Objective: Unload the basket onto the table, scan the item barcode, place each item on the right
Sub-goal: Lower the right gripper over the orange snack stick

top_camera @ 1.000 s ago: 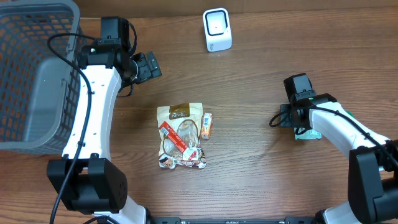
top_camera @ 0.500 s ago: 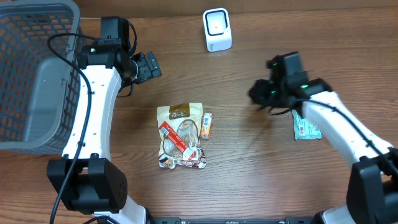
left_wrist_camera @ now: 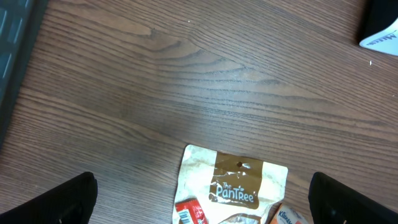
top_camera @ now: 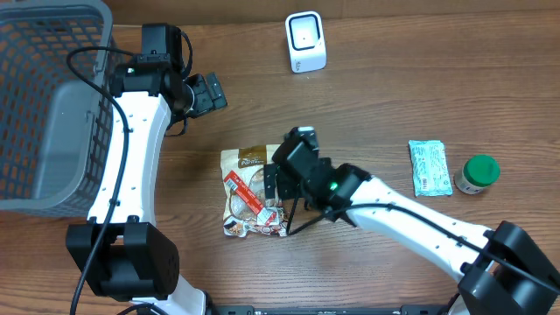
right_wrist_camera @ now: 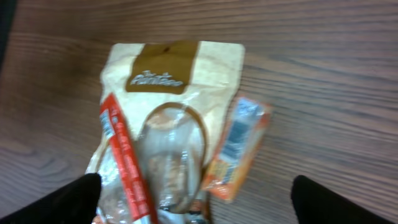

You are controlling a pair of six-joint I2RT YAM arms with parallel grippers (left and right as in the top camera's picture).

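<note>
**A:** Looking down on the wooden table (top_camera: 376,96), where is the right gripper (top_camera: 278,179)?

**B:** Over a small heap of snacks. In its wrist view the right gripper (right_wrist_camera: 196,186) has both dark fingers (right_wrist_camera: 68,199) at the frame's lower corners, spread wide with nothing clasped. Between them, lower down on the table, lies a beige Pantree snack pouch (right_wrist_camera: 174,81). A red stick packet (right_wrist_camera: 124,168) lies across the pouch on the left finger's side. An orange wrapped bar (right_wrist_camera: 239,149) touches the pouch's edge on the right finger's side.

**A:** And the left gripper (top_camera: 206,94)?

**B:** It is also spread wide and empty. In its wrist view the left gripper (left_wrist_camera: 202,180) shows the top of the same pouch (left_wrist_camera: 233,183) between its fingertips, below them.

**A:** Where is the barcode scanner (top_camera: 305,41)?

**B:** The white scanner stands well apart from both sets of fingers, at the table's far edge. Only a corner of it (left_wrist_camera: 380,28) shows beyond the left gripper's right-hand finger.

**A:** Anything else?

**B:** A pale green wrapped packet (top_camera: 430,168) and a green-lidded jar (top_camera: 479,172) sit side by side, well clear of the right fingers. A grey mesh basket (top_camera: 52,105) is behind the left arm.
</note>
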